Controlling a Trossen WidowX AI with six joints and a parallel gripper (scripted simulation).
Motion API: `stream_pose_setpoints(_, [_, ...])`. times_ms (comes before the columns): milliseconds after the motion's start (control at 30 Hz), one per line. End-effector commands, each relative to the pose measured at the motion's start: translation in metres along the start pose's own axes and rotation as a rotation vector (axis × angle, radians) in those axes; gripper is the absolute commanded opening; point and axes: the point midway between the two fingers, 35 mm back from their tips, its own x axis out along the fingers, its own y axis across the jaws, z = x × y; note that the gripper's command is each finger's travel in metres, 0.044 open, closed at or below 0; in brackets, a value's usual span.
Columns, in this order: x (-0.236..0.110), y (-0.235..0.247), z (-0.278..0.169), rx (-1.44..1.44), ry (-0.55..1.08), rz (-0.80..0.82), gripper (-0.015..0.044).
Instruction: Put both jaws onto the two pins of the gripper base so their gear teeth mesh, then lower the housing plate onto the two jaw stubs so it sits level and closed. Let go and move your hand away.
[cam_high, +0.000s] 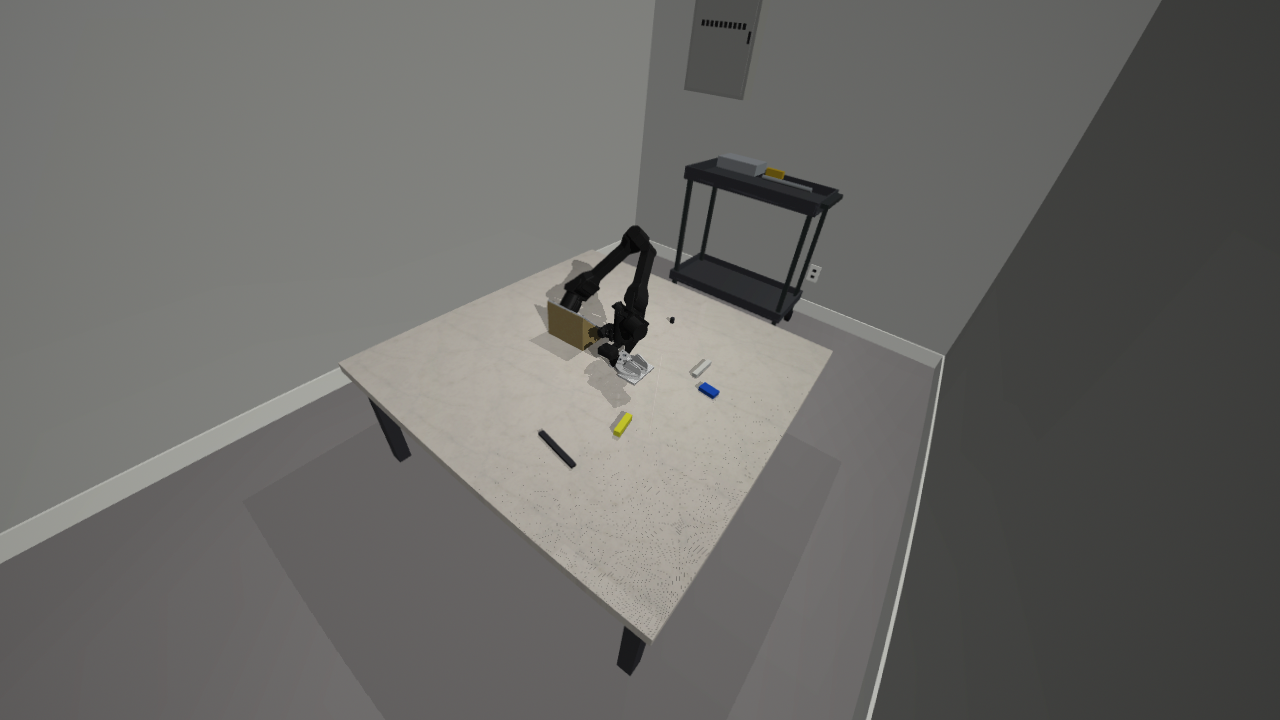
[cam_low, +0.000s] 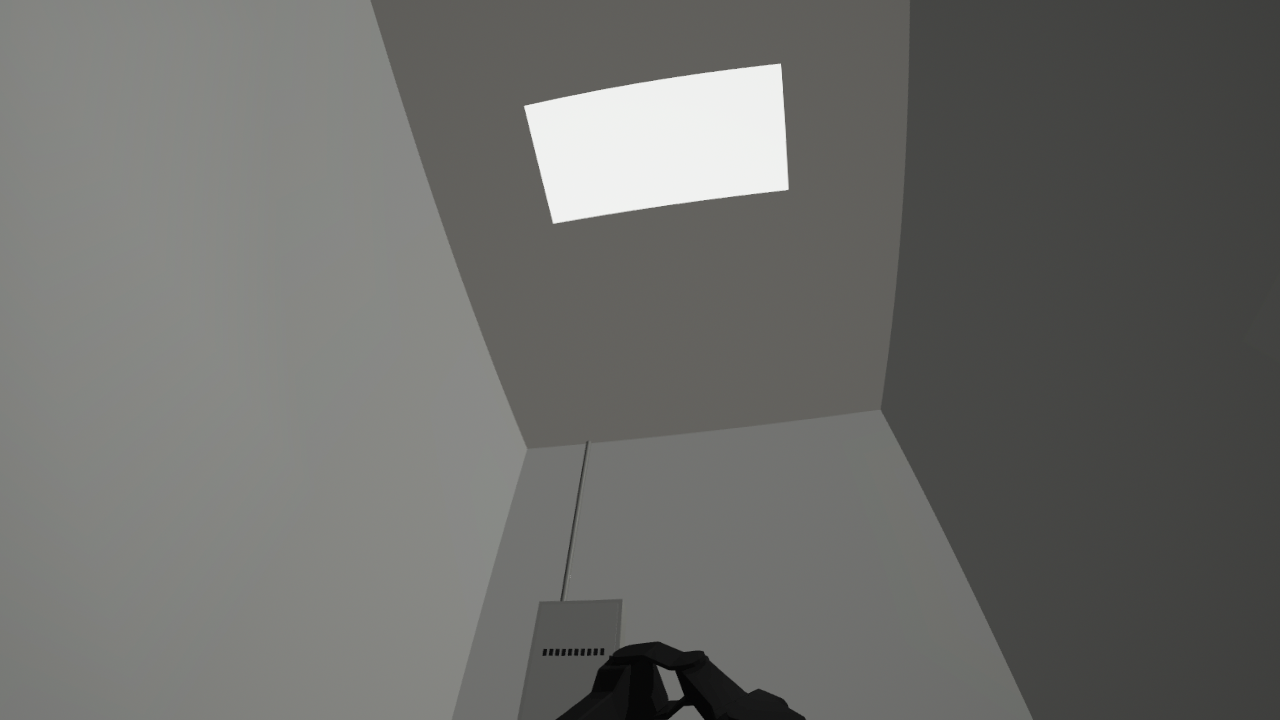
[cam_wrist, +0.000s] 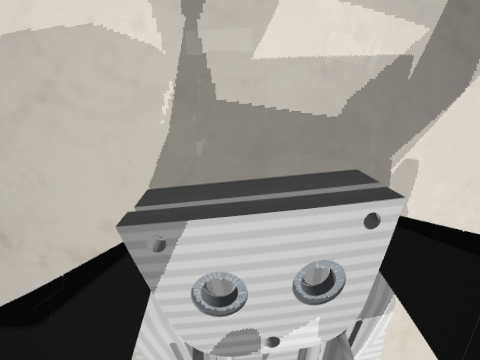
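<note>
The light grey housing plate (cam_wrist: 270, 240) (cam_high: 623, 355) is gripped between the black fingers of my gripper (cam_wrist: 259, 234) (cam_high: 619, 351), one at each side. Its two ringed holes face the wrist camera, with grey round shapes showing inside them. A second dark edge lies just beyond the plate's dark edge, with a thin light strip between; it looks like the gripper base (cam_high: 637, 379). I cannot tell whether the plate touches it or sits level. Light grey jaw parts (cam_wrist: 337, 348) show past the plate's lower edge. The pins, stubs and gear teeth are hidden.
On the table (cam_high: 483, 376), a yellow block (cam_high: 622, 424) and a black bar (cam_high: 556, 448) lie toward the front. A blue block (cam_high: 708, 390) and a white block (cam_high: 700, 368) lie to the right. A brown panel (cam_high: 569, 325) stands left of the gripper.
</note>
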Motion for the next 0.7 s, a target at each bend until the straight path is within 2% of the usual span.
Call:
stream_pose_setpoints(0, [0.0039, -0.0006, 0.0, -0.001, -0.006, 0.001, 0.0351])
stream_pose_setpoints(667, [0.0039, -0.0006, 0.0, -0.001, -0.006, 0.001, 0.0351])
